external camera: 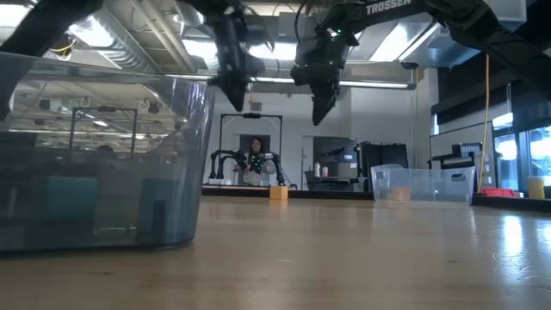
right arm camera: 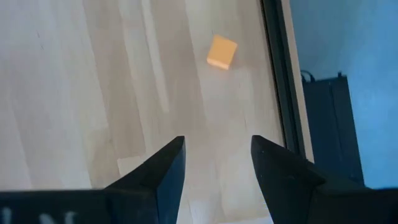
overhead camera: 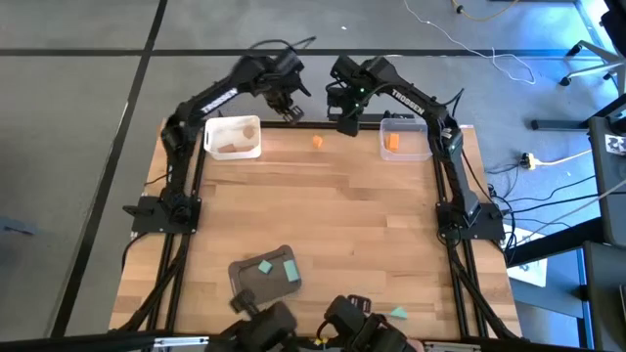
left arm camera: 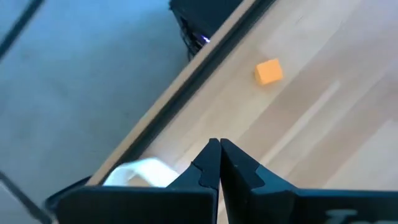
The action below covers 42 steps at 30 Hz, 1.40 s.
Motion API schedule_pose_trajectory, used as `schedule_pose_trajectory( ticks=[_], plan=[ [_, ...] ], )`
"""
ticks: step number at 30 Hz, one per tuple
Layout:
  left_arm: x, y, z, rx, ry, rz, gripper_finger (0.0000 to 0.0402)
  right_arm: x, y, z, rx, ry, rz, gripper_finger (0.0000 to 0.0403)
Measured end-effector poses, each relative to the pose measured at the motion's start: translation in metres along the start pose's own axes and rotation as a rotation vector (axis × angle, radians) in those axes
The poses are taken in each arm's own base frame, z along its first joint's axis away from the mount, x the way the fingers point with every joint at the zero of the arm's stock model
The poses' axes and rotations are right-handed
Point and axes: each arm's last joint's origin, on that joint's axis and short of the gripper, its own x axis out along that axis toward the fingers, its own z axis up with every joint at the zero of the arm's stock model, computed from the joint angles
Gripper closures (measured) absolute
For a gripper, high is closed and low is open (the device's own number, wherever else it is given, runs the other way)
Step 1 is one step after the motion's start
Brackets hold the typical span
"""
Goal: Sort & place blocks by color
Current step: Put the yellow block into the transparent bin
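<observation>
One orange cube [overhead camera: 318, 143] rests flat on the table near its far edge, between the two arms; it also shows as an orange cube [left arm camera: 268, 71] in the left wrist view and an orange cube [right arm camera: 221, 51] in the right wrist view. My left gripper [overhead camera: 290, 112] hangs shut and empty above the table, to the cube's left. My right gripper [overhead camera: 347, 122] hangs open and empty to the cube's right, well above the wood. Pale blocks [overhead camera: 235, 147] lie in the white tray [overhead camera: 210, 137]. An orange block [overhead camera: 392, 142] lies in the clear tray [overhead camera: 416, 149]. Teal blocks [overhead camera: 264, 266] lie in the dark grey tray [overhead camera: 245, 284].
A loose teal block [overhead camera: 398, 313] lies on the table near its front edge. In the low view the grey tray [external camera: 103, 155] stands close on the left. A person [external camera: 256, 159] sits far behind the table. Bare wood fills the table's middle [overhead camera: 323, 215].
</observation>
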Motion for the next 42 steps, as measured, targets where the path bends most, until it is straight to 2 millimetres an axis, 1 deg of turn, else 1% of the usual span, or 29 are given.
schedule_pose_trajectory(
  ticks=[4,8,10,13,16,19,22,25,28,32,35,39,42],
  plan=[
    [-0.045,0.012,-0.013,0.005,-0.049,0.066,0.0402,0.008,0.007,0.007,-0.018,-0.045,0.056,0.0219],
    [-0.085,0.024,-0.029,-0.004,-0.090,0.112,0.0402,0.028,0.016,0.015,-0.048,-0.062,0.073,0.0219],
    [-0.105,0.030,-0.039,-0.008,-0.103,0.128,0.0402,0.039,0.022,0.021,-0.078,-0.089,0.055,0.0219],
    [-0.129,0.038,-0.053,-0.024,-0.128,0.152,0.0402,0.054,0.032,0.030,-0.121,-0.120,-0.003,0.0219],
    [-0.147,0.045,-0.063,-0.029,-0.165,0.176,0.0402,0.070,0.038,0.038,-0.155,-0.169,-0.094,0.0219],
    [-0.162,0.052,-0.072,-0.054,-0.193,0.211,0.0402,0.083,0.042,0.041,-0.177,-0.201,-0.113,0.0219],
    [-0.170,0.057,-0.079,-0.072,-0.193,0.247,0.0402,0.095,0.043,0.038,-0.176,-0.198,-0.111,0.0219],
    [-0.173,0.062,-0.082,-0.087,-0.187,0.259,0.0401,0.108,0.042,0.033,-0.162,-0.194,-0.112,0.0219],
    [-0.172,0.068,-0.086,-0.101,-0.159,0.269,0.0402,0.120,0.037,0.024,-0.083,-0.166,-0.098,0.0219],
    [-0.172,0.074,-0.087,-0.101,-0.144,0.302,0.0402,0.132,0.025,0.015,0.003,-0.188,-0.118,0.0219],
    [-0.172,0.075,-0.088,-0.104,-0.144,0.300,0.0402,0.137,0.015,0.012,0.074,-0.234,-0.133,0.0219],
    [-0.172,0.075,-0.088,-0.112,-0.145,0.300,0.0402,0.141,0.005,0.005,0.135,-0.228,-0.134,0.0219],
    [-0.172,0.075,-0.088,-0.127,-0.147,0.299,0.0402,0.145,0.002,-0.002,0.171,-0.222,-0.071,0.0219]
  ],
)
